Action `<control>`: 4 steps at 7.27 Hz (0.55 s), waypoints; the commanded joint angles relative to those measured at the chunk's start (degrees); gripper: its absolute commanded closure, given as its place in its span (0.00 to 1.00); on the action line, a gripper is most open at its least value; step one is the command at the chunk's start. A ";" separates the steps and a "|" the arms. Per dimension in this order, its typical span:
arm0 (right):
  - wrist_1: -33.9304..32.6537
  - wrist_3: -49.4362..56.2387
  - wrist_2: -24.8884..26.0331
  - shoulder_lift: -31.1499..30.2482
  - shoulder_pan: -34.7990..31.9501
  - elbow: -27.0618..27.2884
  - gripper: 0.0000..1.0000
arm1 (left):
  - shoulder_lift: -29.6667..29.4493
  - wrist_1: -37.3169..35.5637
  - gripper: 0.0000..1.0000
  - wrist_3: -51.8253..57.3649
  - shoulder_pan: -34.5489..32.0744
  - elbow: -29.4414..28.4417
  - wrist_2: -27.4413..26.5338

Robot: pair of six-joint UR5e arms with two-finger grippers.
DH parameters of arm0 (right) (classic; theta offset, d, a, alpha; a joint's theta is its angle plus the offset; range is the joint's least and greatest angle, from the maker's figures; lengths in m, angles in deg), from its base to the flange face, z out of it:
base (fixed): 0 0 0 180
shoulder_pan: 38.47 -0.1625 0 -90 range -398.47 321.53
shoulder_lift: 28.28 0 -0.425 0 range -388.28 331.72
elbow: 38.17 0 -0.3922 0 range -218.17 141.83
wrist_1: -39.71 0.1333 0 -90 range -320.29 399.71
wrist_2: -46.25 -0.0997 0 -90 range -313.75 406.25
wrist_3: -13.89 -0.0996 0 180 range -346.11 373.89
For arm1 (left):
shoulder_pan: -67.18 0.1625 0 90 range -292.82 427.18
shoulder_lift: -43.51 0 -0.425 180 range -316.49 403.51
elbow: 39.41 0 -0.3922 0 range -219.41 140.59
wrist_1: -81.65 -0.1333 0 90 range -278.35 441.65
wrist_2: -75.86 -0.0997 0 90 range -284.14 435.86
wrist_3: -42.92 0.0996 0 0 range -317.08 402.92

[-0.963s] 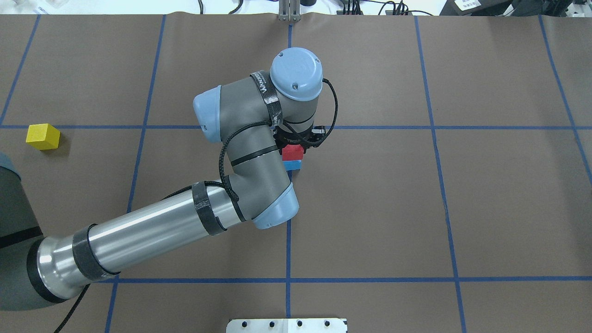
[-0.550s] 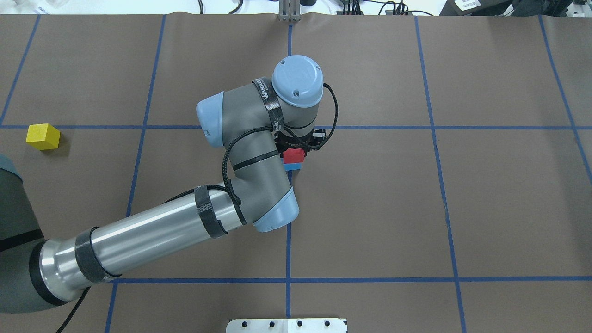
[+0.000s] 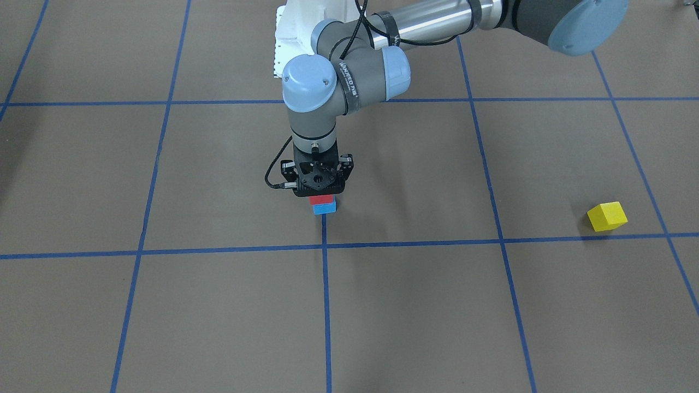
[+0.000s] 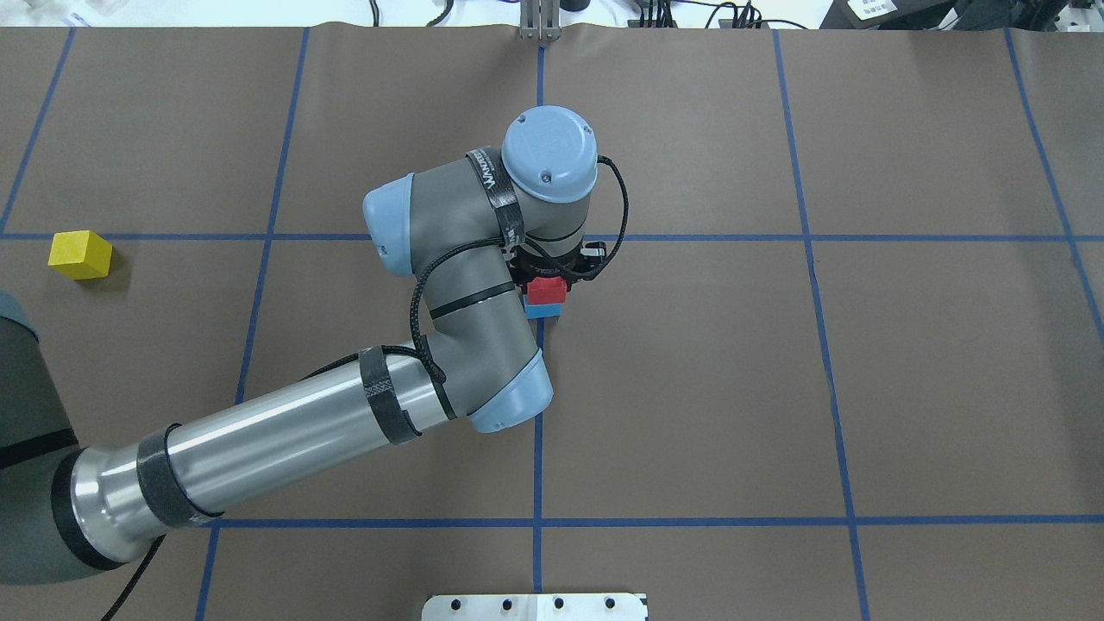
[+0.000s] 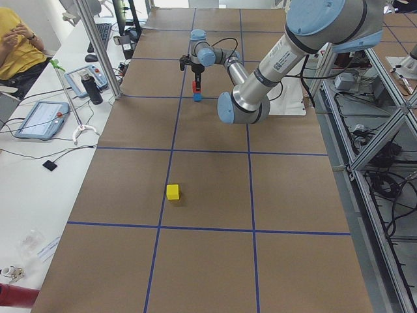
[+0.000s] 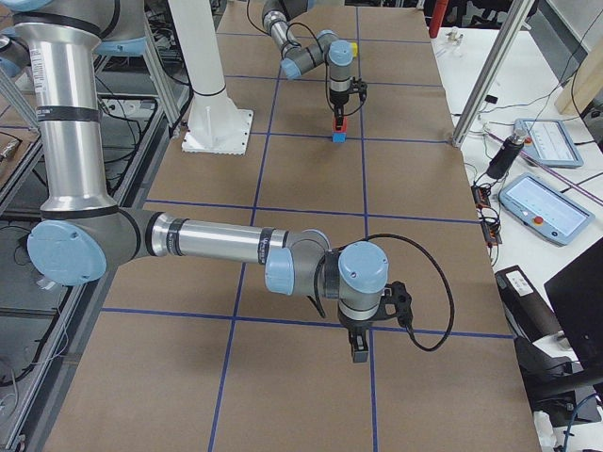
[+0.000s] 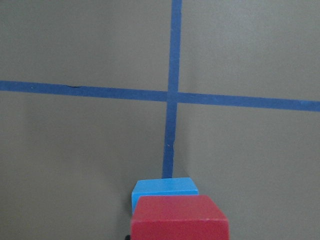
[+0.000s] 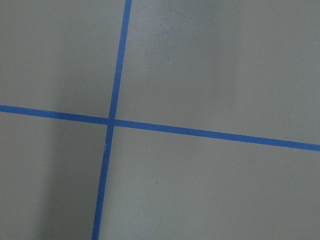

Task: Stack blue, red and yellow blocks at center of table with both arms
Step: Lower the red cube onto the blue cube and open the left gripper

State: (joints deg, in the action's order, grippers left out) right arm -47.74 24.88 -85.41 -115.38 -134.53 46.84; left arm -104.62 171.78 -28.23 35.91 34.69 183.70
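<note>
My left gripper (image 3: pixel 320 195) points straight down at the table's center and is shut on the red block (image 3: pixel 321 200). The red block sits on top of the blue block (image 3: pixel 324 208), which rests by the crossing of the blue tape lines. The left wrist view shows the red block (image 7: pixel 179 217) over the blue block (image 7: pixel 164 187). The yellow block (image 4: pixel 80 254) lies alone far out on the robot's left side. My right gripper (image 6: pixel 358 353) shows only in the exterior right view, well above the table, and I cannot tell if it is open or shut.
The brown table cover (image 4: pixel 776 388) carries a grid of blue tape lines. The robot's white base plate (image 4: pixel 535 606) is at the near edge. Tablets and cables (image 6: pixel 542 202) lie on the side bench beyond the table.
My left gripper has come down a little with the red block, so less of the blue block shows beneath it. The yellow block has not moved.
</note>
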 commanded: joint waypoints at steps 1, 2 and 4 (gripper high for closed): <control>0.00 0.00 0.00 0.00 0.00 0.07 0.01 | 0.47 0.58 0.80 0.31 -0.19 0.07 0.00; 0.00 0.00 0.00 0.00 0.00 0.07 0.01 | 0.48 0.67 0.80 0.40 -0.27 0.07 0.00; 0.00 0.00 0.00 0.18 0.00 0.07 0.01 | 0.65 0.67 0.70 0.40 -0.27 0.07 0.00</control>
State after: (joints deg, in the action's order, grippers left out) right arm -47.74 24.88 -85.41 -115.30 -134.53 46.90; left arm -104.10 172.41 -27.86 35.67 34.76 183.70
